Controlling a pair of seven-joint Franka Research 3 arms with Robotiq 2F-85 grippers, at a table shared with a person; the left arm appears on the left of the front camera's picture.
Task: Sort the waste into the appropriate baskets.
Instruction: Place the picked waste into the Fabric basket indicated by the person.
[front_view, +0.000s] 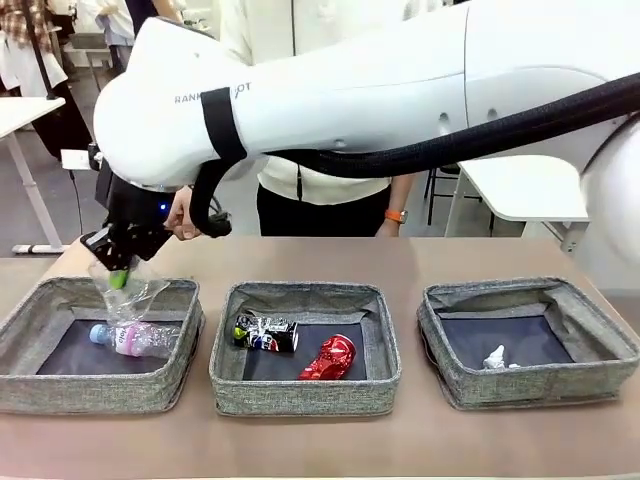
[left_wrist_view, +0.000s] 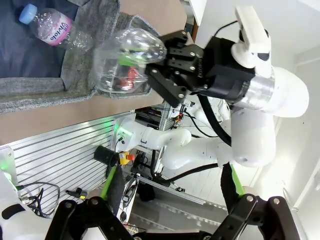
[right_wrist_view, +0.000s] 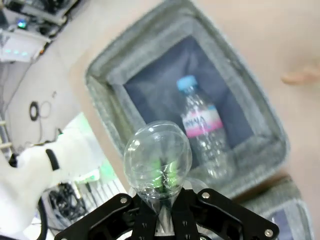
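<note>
On the brown table (front_view: 400, 260), the right hand (front_view: 118, 272) clenches a crumpled clear cup (front_view: 130, 295) above the left basket (front_view: 60, 385)

White arm (front_view: 330, 80): partial print "RANK...OT" legible, rest hidden by strap. Bottle (left_wrist_view: 52, 30) w/ pink label: brand print seen, not clearly readable. Cans' print illegible.

The right tool (left_wrist_view: 152, 60) is clamped on the rim of a clear cup (left_wrist_view: 125, 65), holding it above the edge of a grey basket (left_wrist_view: 80, 75). A bottle (left_wrist_view: 50, 30) with a blue cap lies inside that basket. The left tool's fingers (left_wrist_view: 80, 212) stand spread apart, holding nothing.
</note>
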